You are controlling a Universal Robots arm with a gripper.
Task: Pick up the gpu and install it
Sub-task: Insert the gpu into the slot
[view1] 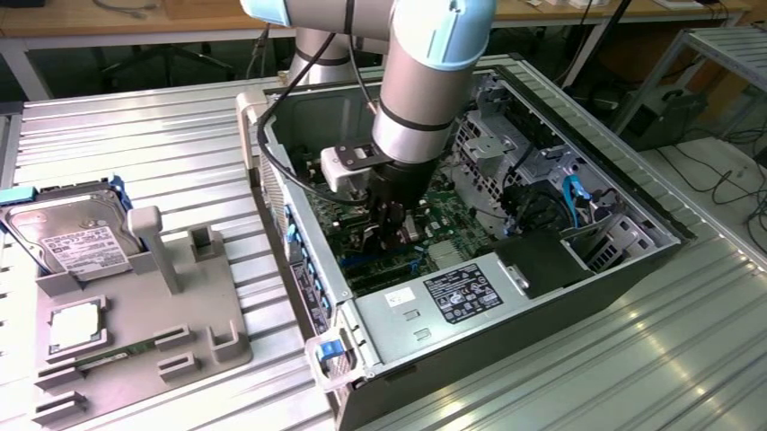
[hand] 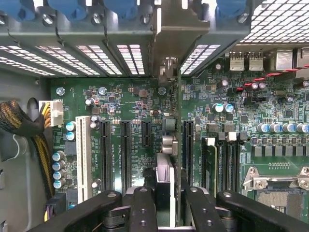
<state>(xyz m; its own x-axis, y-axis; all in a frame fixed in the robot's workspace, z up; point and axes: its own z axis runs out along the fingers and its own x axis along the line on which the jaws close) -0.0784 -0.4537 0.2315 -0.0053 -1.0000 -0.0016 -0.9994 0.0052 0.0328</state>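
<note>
Gripper [hand: 166,193] clamped on gpu [hand: 175,145]

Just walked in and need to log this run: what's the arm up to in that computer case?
The gripper is down inside the open computer case, shut on the gpu, which it holds edge-on over the green motherboard and its slots. On the gray tray beside the case, a hard drive stands in its holder.

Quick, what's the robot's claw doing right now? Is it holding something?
Gripper: closed on the gpu, holding it edge-on over the motherboard inside the computer case.
</note>
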